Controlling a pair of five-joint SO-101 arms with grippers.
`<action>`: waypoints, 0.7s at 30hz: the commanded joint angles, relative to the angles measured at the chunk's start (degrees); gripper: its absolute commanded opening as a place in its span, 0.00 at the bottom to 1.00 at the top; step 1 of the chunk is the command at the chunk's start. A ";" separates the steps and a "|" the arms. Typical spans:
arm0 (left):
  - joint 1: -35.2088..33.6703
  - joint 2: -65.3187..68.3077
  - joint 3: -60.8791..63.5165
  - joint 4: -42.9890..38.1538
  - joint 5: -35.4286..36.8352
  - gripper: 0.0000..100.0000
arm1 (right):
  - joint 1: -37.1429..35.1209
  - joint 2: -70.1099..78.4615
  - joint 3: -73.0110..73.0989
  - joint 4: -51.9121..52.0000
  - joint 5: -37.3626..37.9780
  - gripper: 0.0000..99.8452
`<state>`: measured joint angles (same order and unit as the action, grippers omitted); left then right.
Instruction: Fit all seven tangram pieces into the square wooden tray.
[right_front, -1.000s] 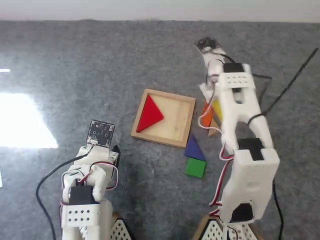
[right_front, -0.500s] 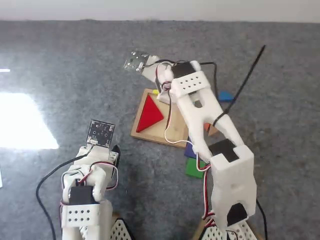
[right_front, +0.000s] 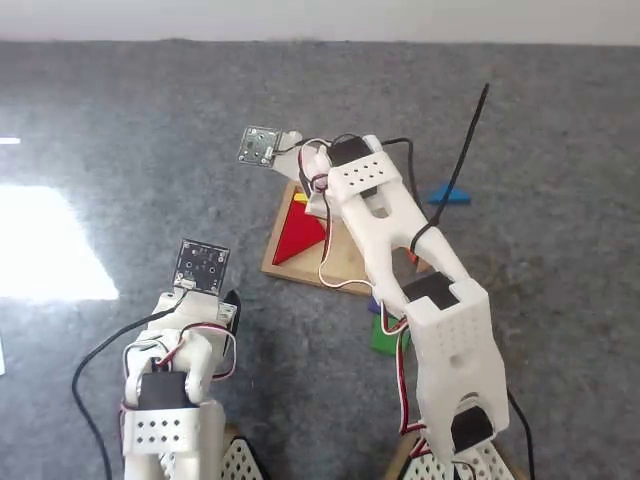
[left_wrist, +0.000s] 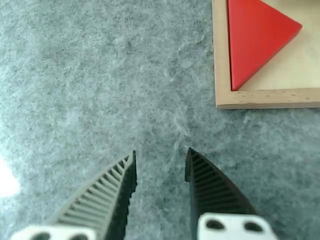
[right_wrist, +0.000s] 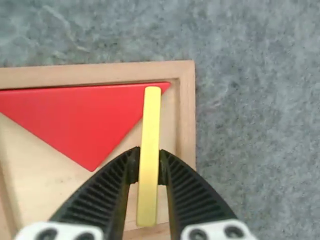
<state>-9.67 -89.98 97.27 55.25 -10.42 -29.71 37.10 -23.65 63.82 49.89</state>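
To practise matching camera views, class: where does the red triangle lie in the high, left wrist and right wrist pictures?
High view: the red triangle lies in the wooden tray, against its left side.
Left wrist view: it sits in a tray corner beyond the open left pincer.
Right wrist view: it lies beside the yellow piece gripped by the right pincer.
Shared landmark: the tray's rim.

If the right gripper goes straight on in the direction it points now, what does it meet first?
Probably the floor of the square wooden tray, near a corner: the thin yellow piece in the right gripper would touch there, beside the red triangular piece. Depth is unclear.
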 joint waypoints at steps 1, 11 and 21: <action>-0.35 -0.88 -0.48 0.00 -0.70 0.15 | -0.66 -0.75 -2.37 1.89 0.88 0.03; -0.35 -0.88 -0.48 0.00 -0.70 0.15 | -5.93 -0.84 -2.37 10.42 0.97 0.19; -0.35 -0.88 -0.48 0.00 -0.70 0.15 | -4.97 -0.40 -1.41 10.33 2.29 0.21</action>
<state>-9.67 -89.98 97.27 55.25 -10.42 -35.34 37.71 -23.91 74.20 50.15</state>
